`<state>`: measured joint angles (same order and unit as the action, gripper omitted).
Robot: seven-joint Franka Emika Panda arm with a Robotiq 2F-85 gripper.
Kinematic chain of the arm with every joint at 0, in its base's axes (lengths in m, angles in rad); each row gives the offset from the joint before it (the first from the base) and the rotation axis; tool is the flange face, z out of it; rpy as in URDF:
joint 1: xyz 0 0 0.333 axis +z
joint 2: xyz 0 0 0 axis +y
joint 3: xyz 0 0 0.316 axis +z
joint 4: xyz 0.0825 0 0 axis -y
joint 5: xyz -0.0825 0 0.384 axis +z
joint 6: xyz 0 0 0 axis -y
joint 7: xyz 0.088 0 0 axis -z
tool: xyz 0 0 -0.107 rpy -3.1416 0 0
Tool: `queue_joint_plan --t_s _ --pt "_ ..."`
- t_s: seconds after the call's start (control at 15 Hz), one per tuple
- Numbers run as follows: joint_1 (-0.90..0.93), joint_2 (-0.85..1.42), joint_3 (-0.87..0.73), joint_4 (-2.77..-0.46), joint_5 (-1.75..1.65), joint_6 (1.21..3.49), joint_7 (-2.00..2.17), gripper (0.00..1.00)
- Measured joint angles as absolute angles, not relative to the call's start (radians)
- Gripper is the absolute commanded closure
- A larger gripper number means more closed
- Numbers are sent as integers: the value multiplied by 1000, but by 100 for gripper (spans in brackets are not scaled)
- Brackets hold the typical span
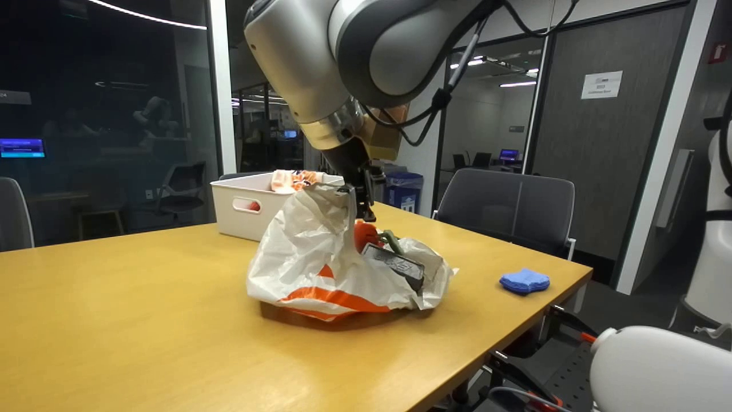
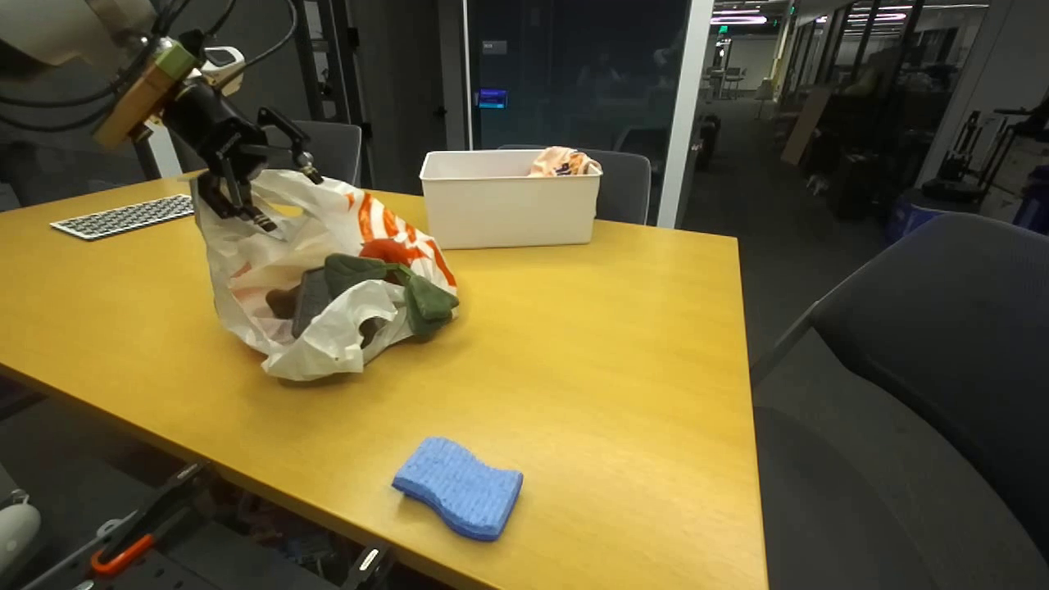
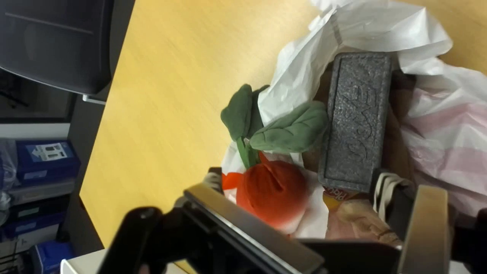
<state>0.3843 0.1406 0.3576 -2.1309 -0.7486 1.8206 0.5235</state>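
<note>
You have the hand (image 2: 288, 197) spread wide, the white bag (image 1: 303, 252) beside it, red plush (image 3: 272, 190) and gray block (image 3: 357, 120) below.

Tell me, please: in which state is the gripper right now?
Gripper: open, fingers apart over the red plush, nothing held between them; whether they touch the white bag cannot be told.

The yellow tabletop (image 2: 615, 352) supported a crumpled white bag (image 1: 320, 252) (printed in orange), a white bin (image 2: 508, 213) near it, a blue sponge (image 2: 460, 489) well apart from the bin, and, in an exterior view, a pale keyboard (image 2: 124, 217).
</note>
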Motion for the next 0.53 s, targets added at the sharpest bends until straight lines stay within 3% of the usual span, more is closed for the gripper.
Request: queue_joint_plan --t_s 0.53 --pt "459 77 402 -2068 -869 1436 575 0"
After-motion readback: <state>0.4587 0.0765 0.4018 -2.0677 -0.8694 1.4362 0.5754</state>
